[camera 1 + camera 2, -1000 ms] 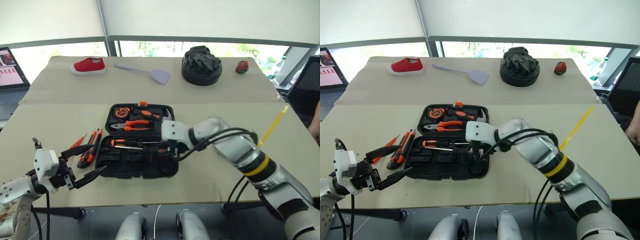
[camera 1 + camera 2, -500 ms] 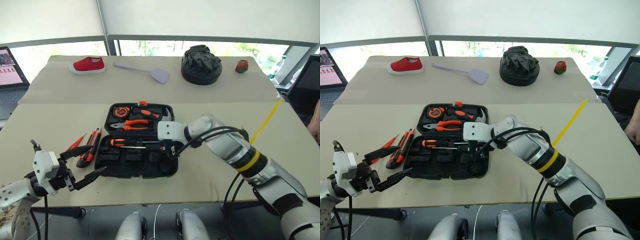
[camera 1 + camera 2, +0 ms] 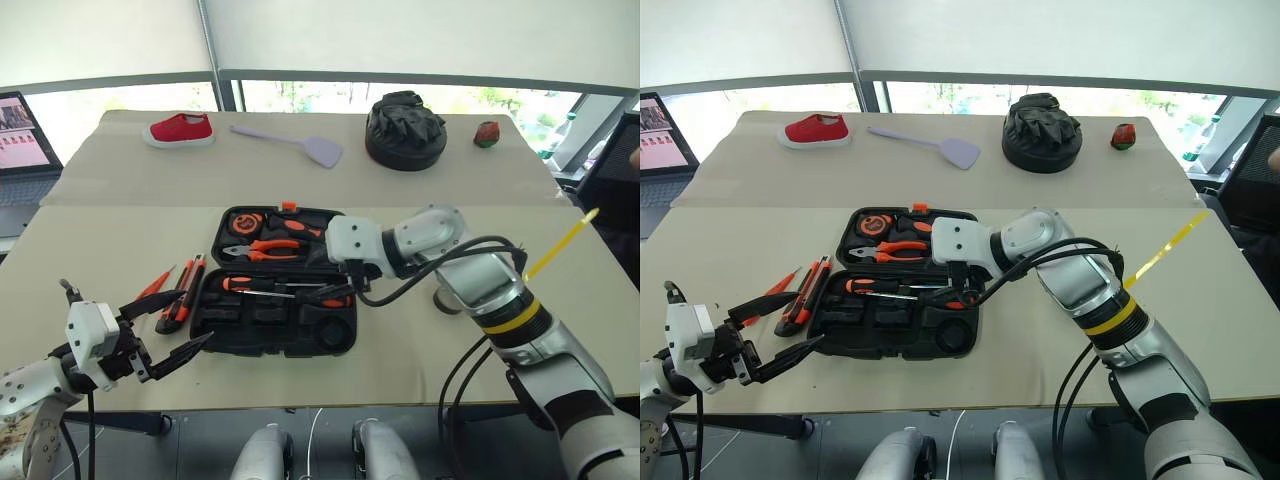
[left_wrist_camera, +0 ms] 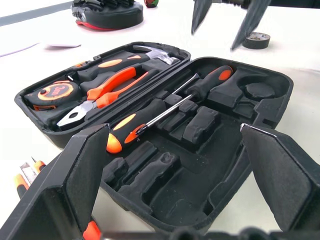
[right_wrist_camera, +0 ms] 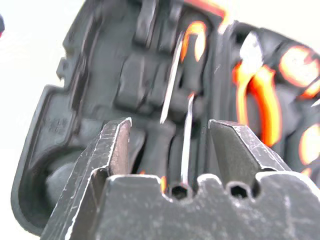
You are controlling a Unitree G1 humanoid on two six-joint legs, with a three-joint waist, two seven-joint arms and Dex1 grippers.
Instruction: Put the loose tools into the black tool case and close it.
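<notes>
The black tool case (image 3: 220,335) lies open in the middle of the table. Two black-and-orange screwdrivers (image 4: 165,107) rest in its near half. My right gripper (image 3: 338,291) hovers open just above them, nothing between its fingers (image 5: 112,145). Left of the case lie a slim orange screwdriver (image 3: 153,285) and an orange-and-black utility knife (image 3: 188,285). My left gripper (image 3: 195,317) stands wide open near the table's front edge, beside the case's left corner, holding nothing. A grey tape ring (image 4: 258,40) sits on the table to the right of the case.
Pliers (image 3: 262,249), a hammer and a tape measure (image 3: 243,224) fill the case's far half. At the back are a red shoe (image 3: 179,130), a lilac spatula (image 3: 300,144), a round black bundle (image 3: 405,130) and a small red object (image 3: 487,133). A laptop (image 3: 20,150) stands far left.
My right gripper has opened, left a screwdriver lying in the case's near half, and risen a little above it. The left gripper has kept still.
</notes>
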